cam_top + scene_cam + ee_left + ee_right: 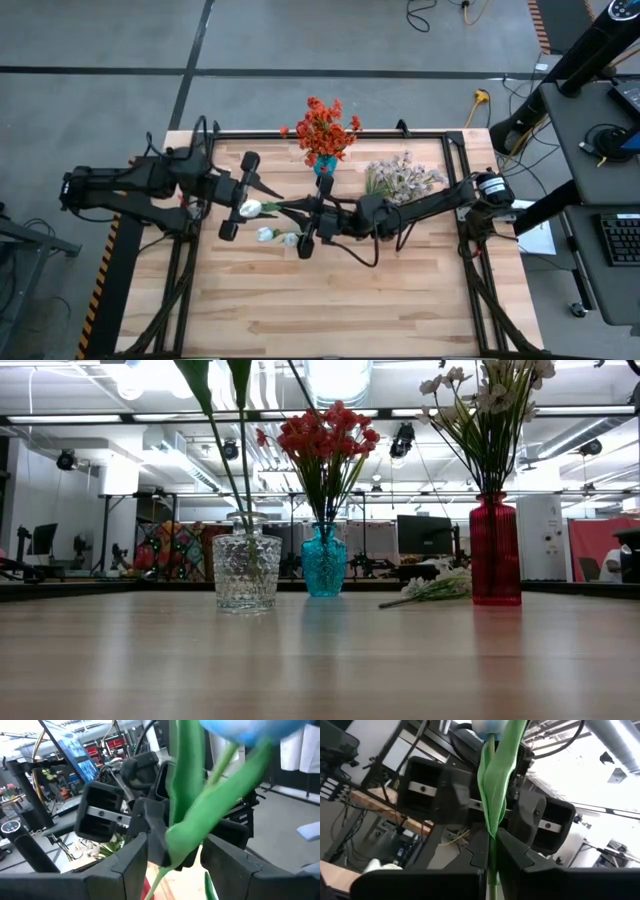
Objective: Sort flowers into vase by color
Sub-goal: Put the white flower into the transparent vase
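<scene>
My right gripper (300, 211) reaches in from the table's right and is shut on a white tulip (250, 208) with a green stem and a long leaf. My left gripper (262, 199) comes from the left and is open. Its fingers stand on either side of the same tulip's leaf (186, 827). The low view shows two other stems running down into a clear glass vase (247, 572). Two more white tulips (277, 237) stand in the clear vase. Orange-red blossoms (322, 128) stand in a blue vase (324, 563). Pale pink-white sprays (404, 176) stand in a red vase (495, 550). My right gripper pinches the tulip's green stem (491, 839) just under the leaf, between its two fingers. The fingers come level from the table's right and lie across the stem. The tulip leans toward the table's left, bud (490, 726) uppermost, its lower end in the air. My left gripper: I cannot tell whether its fingers (127, 862) touch the leaf.
The three vases stand toward the table's far half, clear glass on the left, blue in the middle, red on the right. A loose pale spray (428, 591) lies by the red vase's foot. Bare wood (340, 300) fills the near half. A black frame (455, 140) edges the table.
</scene>
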Motion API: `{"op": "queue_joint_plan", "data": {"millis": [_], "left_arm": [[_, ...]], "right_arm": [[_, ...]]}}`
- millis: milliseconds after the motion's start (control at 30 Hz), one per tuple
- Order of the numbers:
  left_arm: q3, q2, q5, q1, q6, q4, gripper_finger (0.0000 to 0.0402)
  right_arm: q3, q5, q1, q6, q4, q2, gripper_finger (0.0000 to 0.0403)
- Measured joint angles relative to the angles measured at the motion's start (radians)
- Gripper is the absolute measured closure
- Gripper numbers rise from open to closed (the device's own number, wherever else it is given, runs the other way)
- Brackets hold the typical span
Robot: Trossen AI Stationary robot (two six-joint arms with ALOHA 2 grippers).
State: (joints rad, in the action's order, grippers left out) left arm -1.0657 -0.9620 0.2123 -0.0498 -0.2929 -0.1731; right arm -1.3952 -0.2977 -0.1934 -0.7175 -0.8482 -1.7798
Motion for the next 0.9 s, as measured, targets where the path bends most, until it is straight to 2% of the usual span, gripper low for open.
{"op": "queue_joint_plan", "data": {"millis": [233,433,733,900], "left_arm": [[0.0,-0.019,-0.003,0.0,-0.013,0.048,0.0236],[0.0,-0.011,-0.016,0.0,-0.007,0.05,0.0284],[0.0,-0.007,-0.019,0.0,0.01,0.044,0.0387],[0.0,0.002,-0.022,0.0,0.017,0.045,0.0395]], "right_arm": [[0.0,-0.018,0.002,-0.005,0.009,0.0,0.0385],[0.0,-0.018,0.002,0.002,0.007,0.0,0.0376],[0.0,-0.036,0.002,0.053,0.007,0.0,0.0293],[-0.001,-0.121,-0.006,0.052,0.008,0.002,0.025]]}}
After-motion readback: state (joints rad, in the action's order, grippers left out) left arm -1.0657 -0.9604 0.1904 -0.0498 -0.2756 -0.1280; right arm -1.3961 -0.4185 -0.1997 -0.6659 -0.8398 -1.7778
